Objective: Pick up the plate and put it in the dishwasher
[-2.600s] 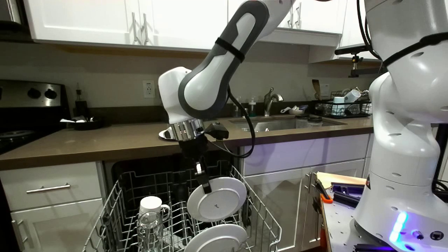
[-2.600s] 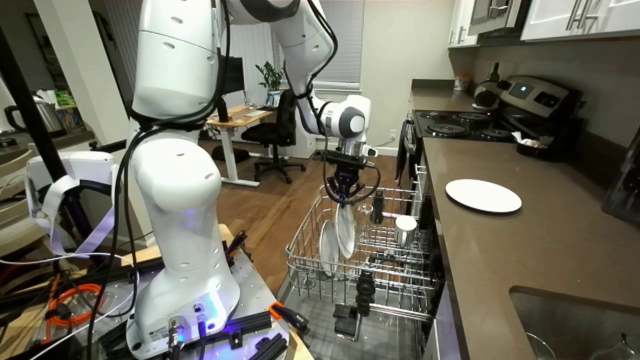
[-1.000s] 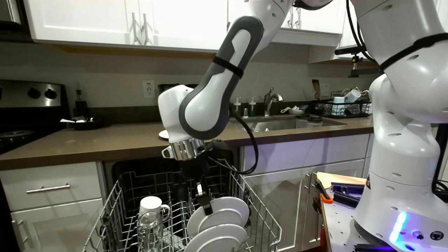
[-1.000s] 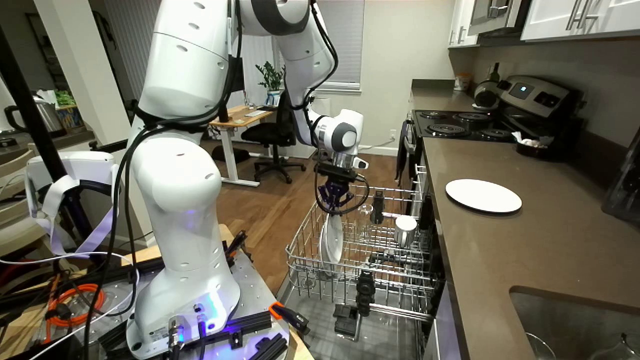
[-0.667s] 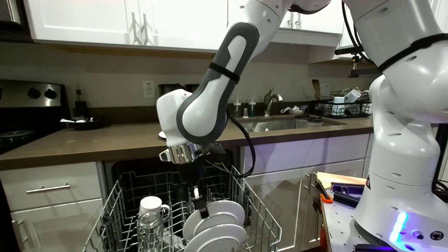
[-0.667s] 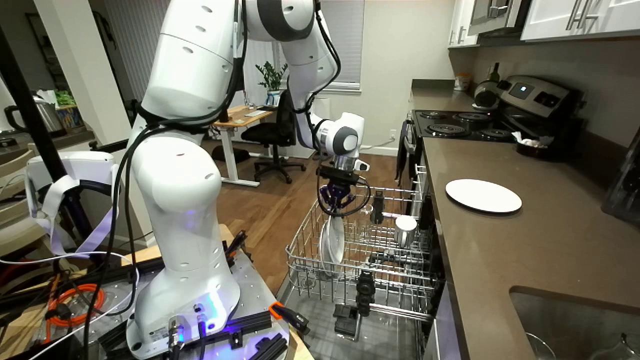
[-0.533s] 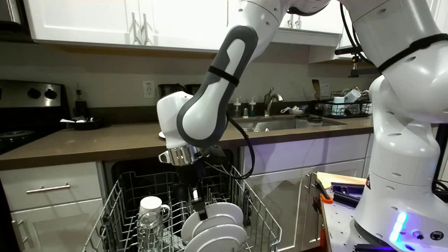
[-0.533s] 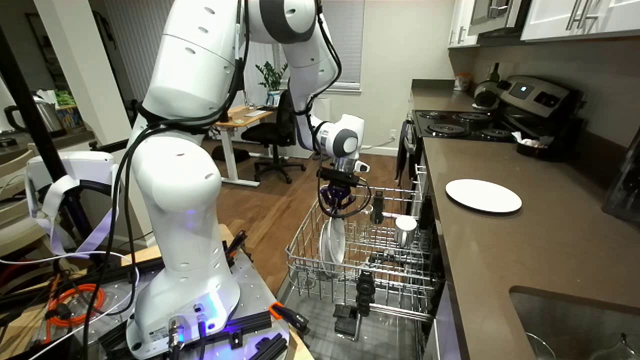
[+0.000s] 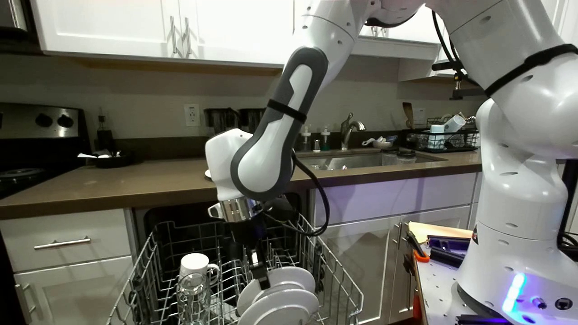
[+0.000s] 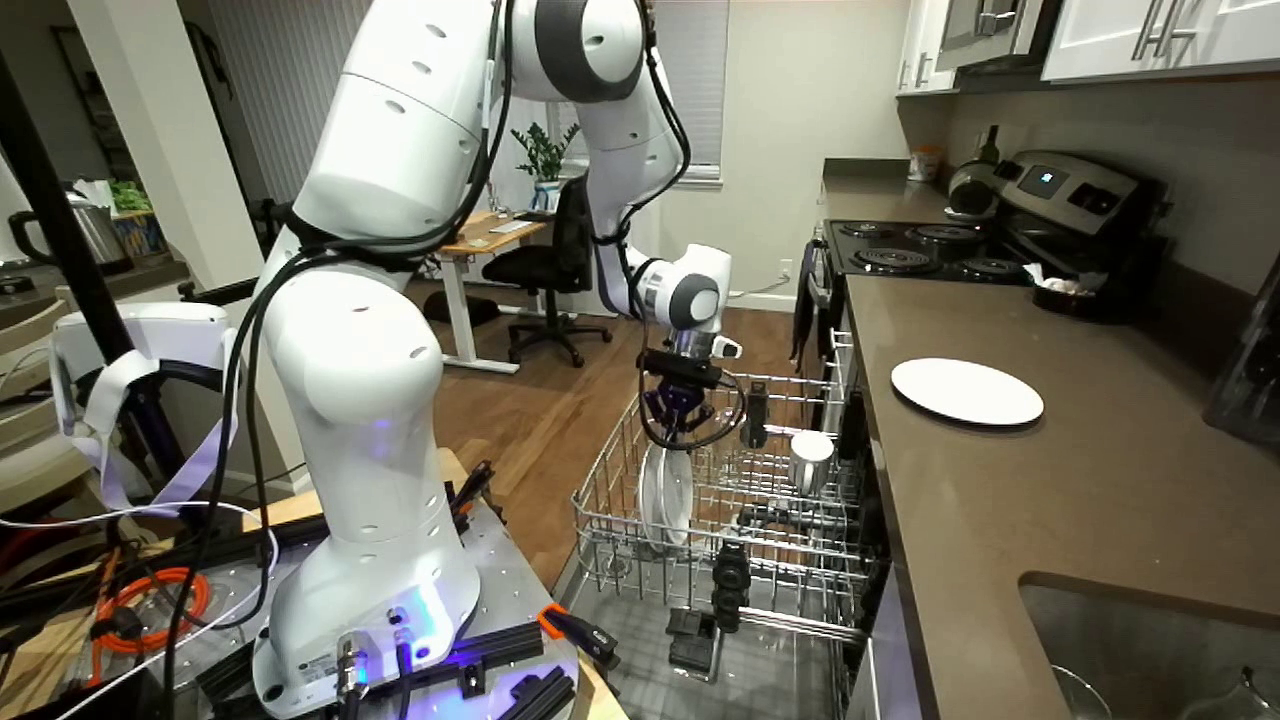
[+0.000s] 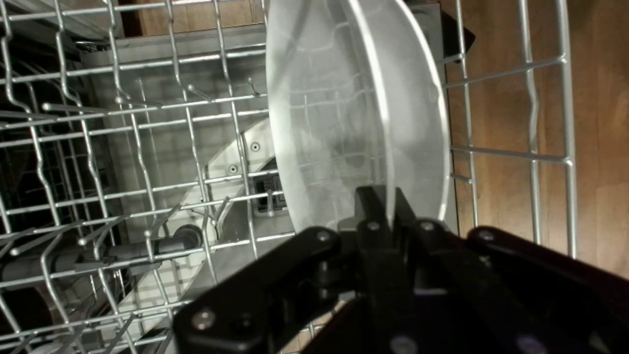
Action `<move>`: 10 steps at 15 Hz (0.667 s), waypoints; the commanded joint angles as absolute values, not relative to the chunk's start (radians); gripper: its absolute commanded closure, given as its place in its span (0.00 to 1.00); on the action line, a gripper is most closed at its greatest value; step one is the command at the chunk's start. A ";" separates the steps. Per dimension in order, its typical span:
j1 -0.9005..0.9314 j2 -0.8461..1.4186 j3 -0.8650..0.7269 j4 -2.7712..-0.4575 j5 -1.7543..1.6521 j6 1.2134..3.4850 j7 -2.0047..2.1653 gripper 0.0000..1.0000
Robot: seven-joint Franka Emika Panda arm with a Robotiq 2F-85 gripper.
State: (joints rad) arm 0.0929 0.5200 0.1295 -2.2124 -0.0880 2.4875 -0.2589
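Observation:
The white plate (image 9: 297, 274) stands nearly upright inside the upper wire rack of the dishwasher (image 9: 180, 212). My gripper (image 11: 388, 199) is shut on its top rim, one black finger on each face. In an exterior view the gripper (image 10: 672, 437) points down from above the plate (image 10: 682, 495). A larger-looking pale plate (image 9: 282, 309) stands upright close alongside; a narrow gap between the two shows in the wrist view, to the right of the held plate (image 11: 327, 123). Whether the held plate's lower edge rests on the rack wires is hidden.
A white mug (image 9: 195, 264) and a clear glass (image 9: 193, 295) occupy the rack's left part in an exterior view. On the brown counter (image 10: 1050, 510) lies another white plate (image 10: 965, 392). The rack's wire side wall (image 11: 570, 123) runs close by the plates.
The gripper and held plate have come down into the rack, from well above the neighbouring plate to about its height and beside it. The grip has stayed shut throughout.

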 commanded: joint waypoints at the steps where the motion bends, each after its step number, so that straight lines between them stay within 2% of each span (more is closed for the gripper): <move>1: 0.085 0.552 0.133 -2.198 -0.103 2.504 -0.274 0.94; 5: 0.085 0.570 0.130 -2.185 -0.103 2.490 -0.270 0.93; 6: 0.085 0.569 0.130 -2.183 -0.102 2.482 -0.268 0.70; 8: 0.087 0.563 0.127 -2.185 -0.105 2.470 -0.265 0.64; 10: 0.089 0.549 0.125 -2.191 -0.108 2.454 -0.263 0.51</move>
